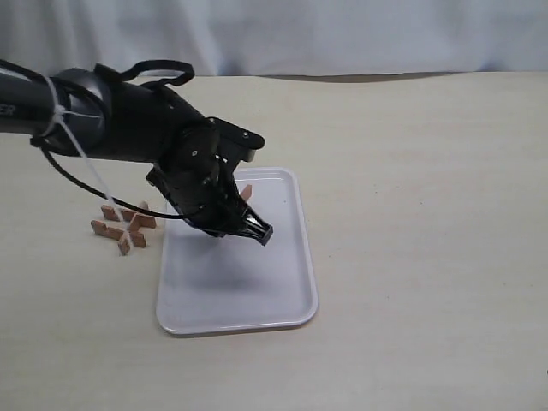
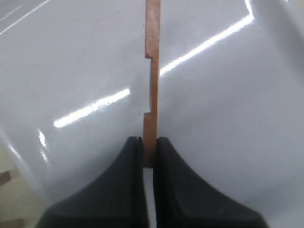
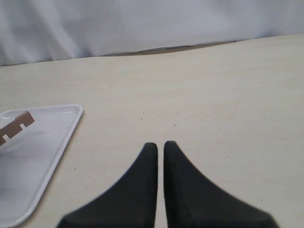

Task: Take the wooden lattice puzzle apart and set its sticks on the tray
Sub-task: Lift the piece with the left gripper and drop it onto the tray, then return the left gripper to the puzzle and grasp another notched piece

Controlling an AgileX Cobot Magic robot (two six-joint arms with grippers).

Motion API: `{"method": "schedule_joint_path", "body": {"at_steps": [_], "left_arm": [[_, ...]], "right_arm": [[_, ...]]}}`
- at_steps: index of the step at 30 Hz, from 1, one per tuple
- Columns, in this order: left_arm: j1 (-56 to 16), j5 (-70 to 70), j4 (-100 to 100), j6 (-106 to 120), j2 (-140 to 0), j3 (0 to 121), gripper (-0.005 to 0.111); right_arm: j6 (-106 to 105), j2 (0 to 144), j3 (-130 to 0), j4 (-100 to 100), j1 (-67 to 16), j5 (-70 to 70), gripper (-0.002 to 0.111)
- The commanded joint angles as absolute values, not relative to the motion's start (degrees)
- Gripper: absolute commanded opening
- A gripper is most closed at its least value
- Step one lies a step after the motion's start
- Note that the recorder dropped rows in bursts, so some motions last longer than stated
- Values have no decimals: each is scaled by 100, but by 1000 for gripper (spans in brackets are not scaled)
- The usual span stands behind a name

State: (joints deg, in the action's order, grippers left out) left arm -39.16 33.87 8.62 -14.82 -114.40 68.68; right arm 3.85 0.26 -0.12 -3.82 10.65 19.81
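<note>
My left gripper [image 2: 151, 142] is shut on one end of a reddish-brown notched stick [image 2: 152, 71], which reaches out edge-on over the white tray [image 2: 71, 57]. In the exterior view the black left arm [image 1: 201, 175] hangs over the tray [image 1: 282, 291], and the stick's end [image 1: 246, 193] shows just behind it. The right wrist view shows that stick [image 3: 16, 126] above the tray's far part [image 3: 57, 137]; whether it touches the tray I cannot tell. What is left of the lattice puzzle [image 1: 124, 227] lies on the table left of the tray. My right gripper [image 3: 160, 144] is shut on nothing, high over bare table.
The table [image 1: 428, 214] is a pale beige surface, with a grey-white curtain [image 1: 342, 34] along its far edge. A white cable and a black one [image 1: 86, 171] hang from the left arm near the puzzle.
</note>
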Motion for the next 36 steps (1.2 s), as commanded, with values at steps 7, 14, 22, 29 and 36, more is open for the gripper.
{"method": "schedule_joint_path", "body": {"at_steps": [7,14,22,29,36], "left_arm": [[-3228,3428,-2347,1423,-11819,7407,0],[-2858,3432,-2638,1649,-12050,7407,11],[-2652,3778,-2112,1607,-11478,7407,52],[-2575,5297,796,-351,-10155,7394,52],[-2575,5698,936,-433,-9633,6733,52]], "right_arm": [[378,0,0,-362,1047,1977,4],[378,0,0,-362,1047,1977,4],[378,0,0,-362,1047,1977,4],[378,0,0,-362,1047,1977,4],[378,0,0,-362,1047,1977,4]]}}
